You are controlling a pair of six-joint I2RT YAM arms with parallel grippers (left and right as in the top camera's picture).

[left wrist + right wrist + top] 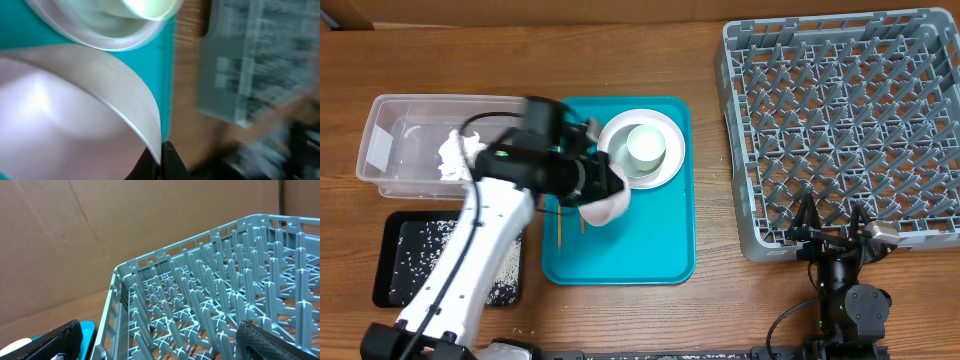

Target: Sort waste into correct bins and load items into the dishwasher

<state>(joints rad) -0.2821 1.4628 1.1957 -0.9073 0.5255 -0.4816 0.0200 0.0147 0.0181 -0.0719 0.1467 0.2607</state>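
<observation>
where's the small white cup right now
Overhead view: the small white cup stands in a white dish at the top right of the teal tray, left of the grey dish rack.

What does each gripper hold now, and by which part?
The left gripper holds a white bowl, pinched at its rim. The right gripper is open and holds nothing.
</observation>
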